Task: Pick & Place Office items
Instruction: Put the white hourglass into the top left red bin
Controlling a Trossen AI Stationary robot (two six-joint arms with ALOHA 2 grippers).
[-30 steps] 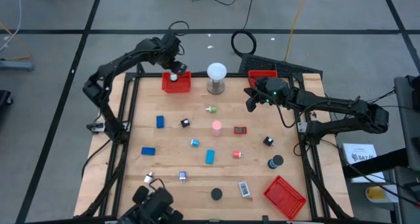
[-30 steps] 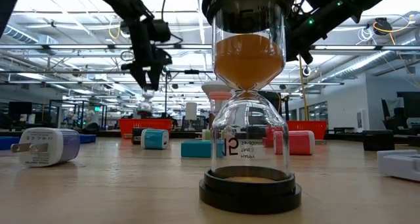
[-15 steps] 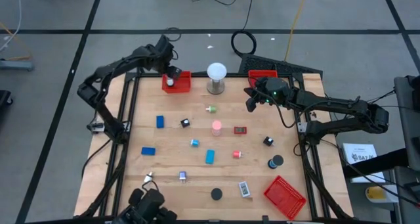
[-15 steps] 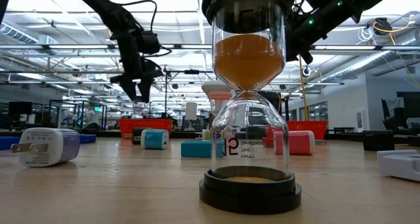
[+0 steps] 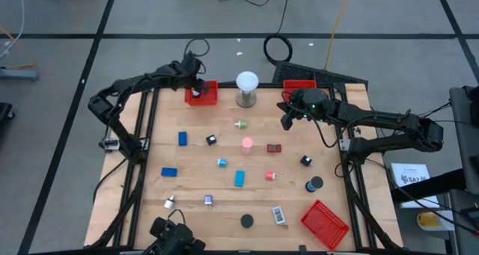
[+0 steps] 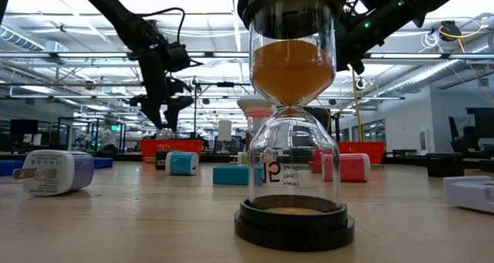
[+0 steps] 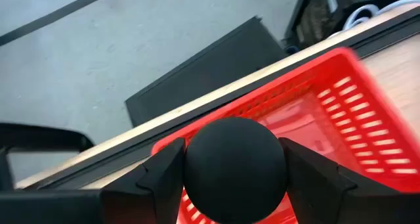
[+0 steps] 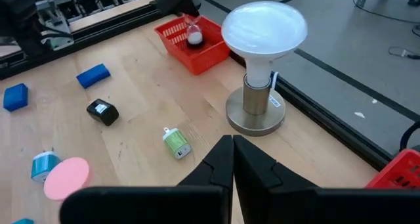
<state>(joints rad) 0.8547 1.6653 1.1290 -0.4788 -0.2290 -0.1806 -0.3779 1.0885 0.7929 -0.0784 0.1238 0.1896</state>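
My left gripper (image 5: 196, 87) is at the far left of the table, over a red mesh tray (image 5: 207, 98), shut on a small hourglass-like item (image 8: 193, 33) with a pale body and black round caps. The item reaches down between the tray's walls; whether it touches the tray floor I cannot tell. My right gripper (image 5: 286, 119) hangs shut and empty above the table, to the right of the white globe. Other office items lie loose on the wood: blue blocks (image 5: 182, 138), a pink disc (image 5: 247, 143), a black disc (image 5: 246, 221). My left gripper pinches the item's black round cap (image 7: 233, 168) between its two fingers (image 7: 164, 175), one on each side of the cap. The fingers slant steeply down from the table's left side. The item hangs below them inside the red tray (image 7: 341, 112).
The white globe on its metal base (image 5: 247, 81) stands just right of the tray. A second red tray (image 5: 299, 83) sits at the far right, a third (image 5: 324, 223) at the near right. A large hourglass (image 6: 293, 116) fills the middle of the low view.
My left gripper has sunk with the item, from well above the red tray down to its walls, drifting slightly toward the table's left edge. Its hold has stayed the same.
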